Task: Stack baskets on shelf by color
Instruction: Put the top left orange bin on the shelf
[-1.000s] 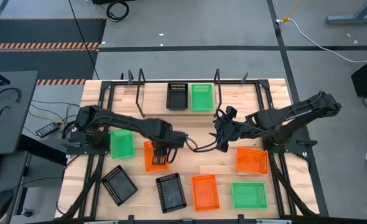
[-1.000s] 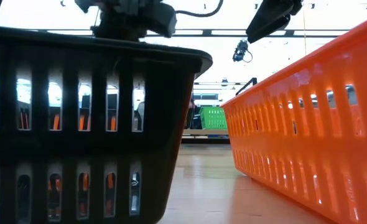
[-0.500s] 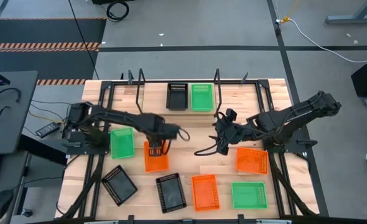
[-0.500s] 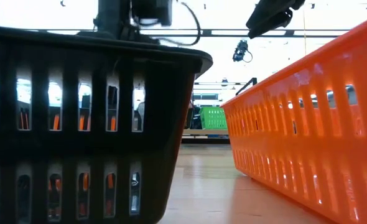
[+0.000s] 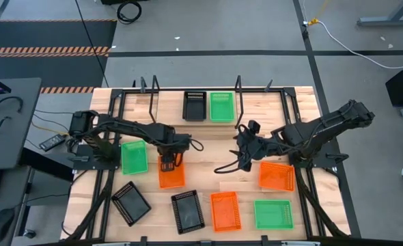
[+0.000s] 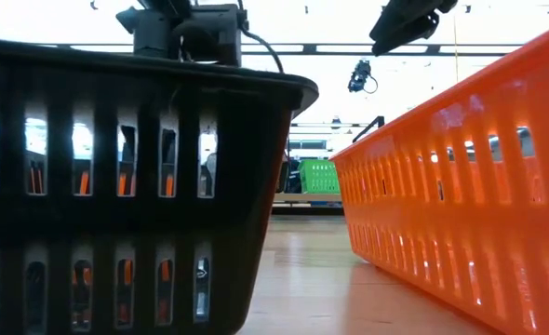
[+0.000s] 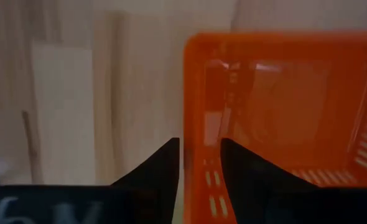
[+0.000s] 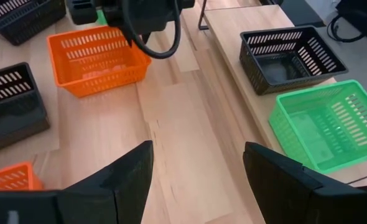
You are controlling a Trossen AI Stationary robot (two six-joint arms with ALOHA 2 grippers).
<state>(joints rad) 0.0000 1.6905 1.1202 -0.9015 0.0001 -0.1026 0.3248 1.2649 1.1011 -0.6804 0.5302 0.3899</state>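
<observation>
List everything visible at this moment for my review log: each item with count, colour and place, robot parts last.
Orange baskets: three; one mid-table under the left tool, one at the front centre, one on the right side.
Green baskets: three; one on the shelf, one on the left side, one at the front right.
Black baskets: three; one on the shelf beside the green one, two at the front left.
Shelf: one, light wood with black posts, at the table's back edge.
Left tool: fingers straddling the mid-table orange basket's wall.
Right tool: open, above the table's centre.
</observation>
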